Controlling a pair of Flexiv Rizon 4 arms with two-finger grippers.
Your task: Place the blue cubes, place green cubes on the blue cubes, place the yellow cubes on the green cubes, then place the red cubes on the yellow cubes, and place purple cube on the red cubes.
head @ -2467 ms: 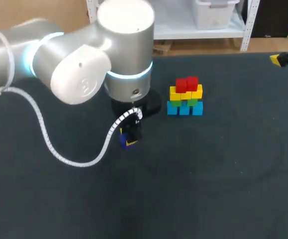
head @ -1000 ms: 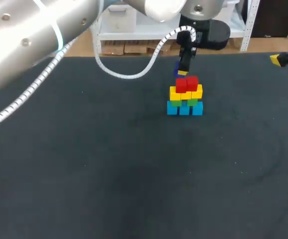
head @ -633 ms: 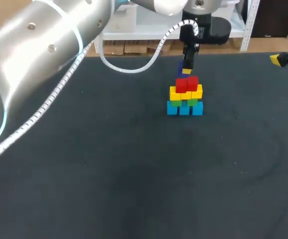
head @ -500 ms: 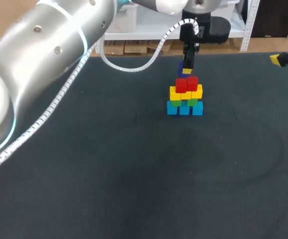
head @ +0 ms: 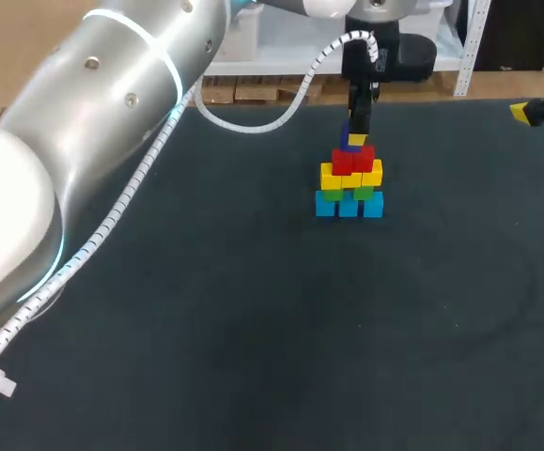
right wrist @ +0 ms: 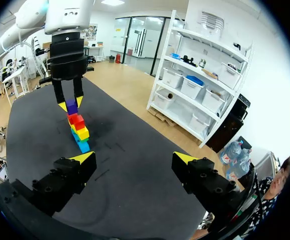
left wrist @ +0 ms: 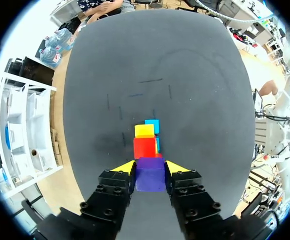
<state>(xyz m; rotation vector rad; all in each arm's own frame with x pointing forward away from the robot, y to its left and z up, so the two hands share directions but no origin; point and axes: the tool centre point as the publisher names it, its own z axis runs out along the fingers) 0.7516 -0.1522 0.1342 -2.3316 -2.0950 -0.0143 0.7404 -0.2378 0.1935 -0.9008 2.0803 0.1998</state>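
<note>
A pyramid of cubes stands at the table's far middle: blue cubes (head: pixel 349 206) at the bottom, then green (head: pixel 363 193), yellow (head: pixel 350 176) and red cubes (head: pixel 352 159). My left gripper (head: pixel 354 139) hangs straight over it, shut on the purple cube (left wrist: pixel 150 175), which is at the red cubes' (left wrist: pixel 145 147) top, touching or nearly so. The right wrist view shows that gripper (right wrist: pixel 70 104) with the purple cube (right wrist: pixel 72 107) over the pyramid (right wrist: pixel 79 131). My right gripper (right wrist: pixel 134 158) is open and empty, far off at the table's far right edge (head: pixel 542 92).
The dark table mat (head: pixel 253 329) bears nothing else around the pyramid. My left arm (head: pixel 112 122) spans the left and far side above the table, with its white cable (head: pixel 253 117) hanging down.
My left gripper has carried the purple cube to the right and up, until it is directly over the red cubes. The right arm has kept still.
</note>
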